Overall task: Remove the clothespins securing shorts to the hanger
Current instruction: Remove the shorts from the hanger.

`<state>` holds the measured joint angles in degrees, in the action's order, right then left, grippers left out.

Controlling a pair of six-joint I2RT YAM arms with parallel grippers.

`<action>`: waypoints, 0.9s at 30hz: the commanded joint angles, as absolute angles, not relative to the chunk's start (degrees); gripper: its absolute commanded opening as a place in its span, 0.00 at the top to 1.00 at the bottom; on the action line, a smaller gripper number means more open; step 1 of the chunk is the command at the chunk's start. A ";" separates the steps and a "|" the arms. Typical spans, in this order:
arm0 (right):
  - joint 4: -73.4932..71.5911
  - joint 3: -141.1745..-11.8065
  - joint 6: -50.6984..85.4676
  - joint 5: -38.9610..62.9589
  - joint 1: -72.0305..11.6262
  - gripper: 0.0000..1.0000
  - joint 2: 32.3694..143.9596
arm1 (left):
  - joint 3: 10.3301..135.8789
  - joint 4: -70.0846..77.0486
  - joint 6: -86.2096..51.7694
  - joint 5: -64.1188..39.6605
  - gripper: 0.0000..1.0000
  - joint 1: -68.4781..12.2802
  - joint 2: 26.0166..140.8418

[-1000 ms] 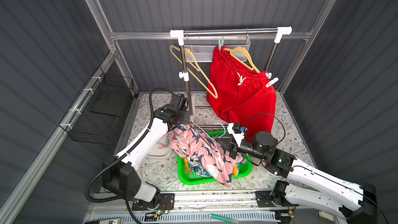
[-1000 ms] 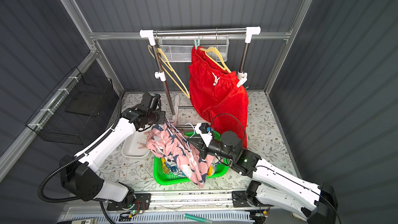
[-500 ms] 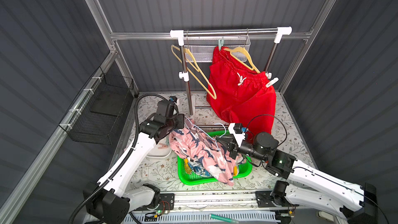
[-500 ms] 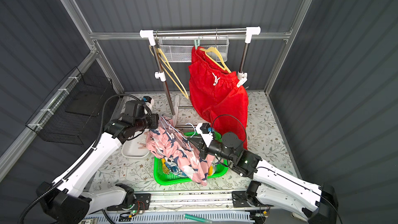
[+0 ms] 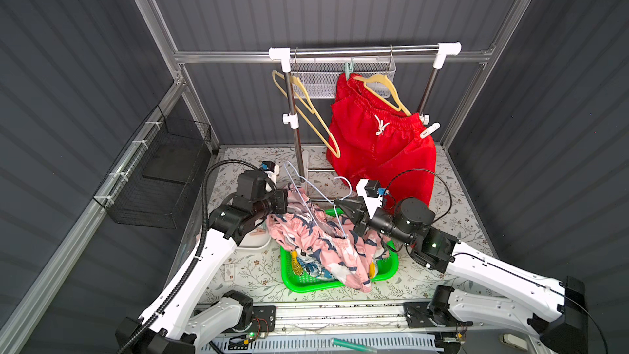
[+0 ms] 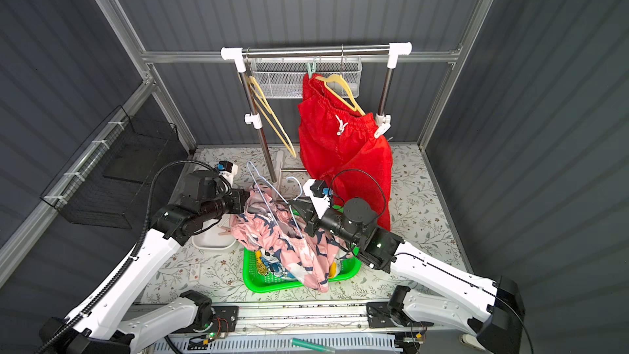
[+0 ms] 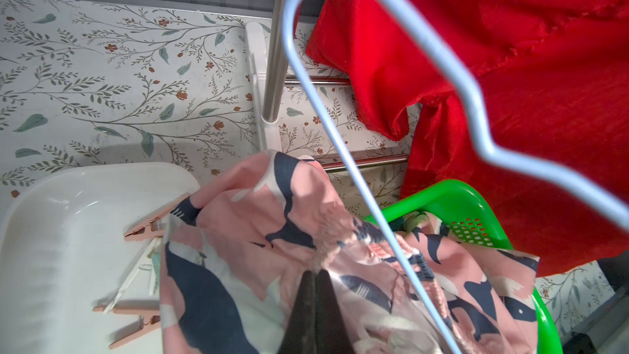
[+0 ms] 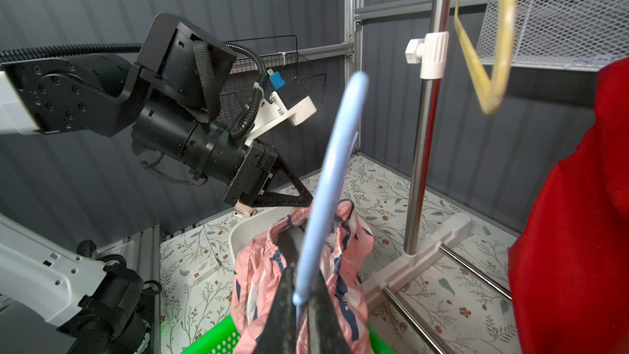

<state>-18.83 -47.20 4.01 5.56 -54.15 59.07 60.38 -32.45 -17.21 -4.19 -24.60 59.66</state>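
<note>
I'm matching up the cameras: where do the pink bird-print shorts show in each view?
Top view: pink shorts at lower centre.
Top view: pink shorts just left of centre, low.
Left wrist: pink shorts fill the lower middle.
Right wrist: pink shorts at bottom centre.
Shared landmark: green basket, beneath them everywhere.

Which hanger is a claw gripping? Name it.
The pale blue hanger, pinched in the right claw; the bare yellow hanger and the yellow hanger carrying red shorts hang on the rail.

Three shorts: red pair (image 5: 381,154), pink pair (image 5: 306,233), printed pair (image 5: 315,267). Two yellow hangers (image 5: 306,110) (image 5: 384,90), one blue hanger (image 8: 335,165). Two clothespins (image 5: 349,70) (image 5: 429,130) clipped, at least three in one tray (image 7: 68,199).
</note>
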 commanded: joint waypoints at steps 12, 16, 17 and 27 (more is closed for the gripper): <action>-25.50 -65.76 1.88 3.14 -53.20 1.00 75.16 | 52.83 -25.12 -18.81 -13.39 1.00 -26.56 50.30; -23.69 -71.28 1.76 4.88 -53.16 1.00 78.46 | 50.14 -21.94 -20.07 -14.47 1.00 -28.70 48.75; -23.10 -72.32 1.76 5.30 -53.17 1.00 78.85 | 49.25 -20.76 -20.68 -14.63 1.00 -29.41 48.64; -15.06 -77.72 0.62 4.47 -52.96 1.00 75.53 | 43.33 -12.91 -21.00 -9.92 1.00 -39.25 51.39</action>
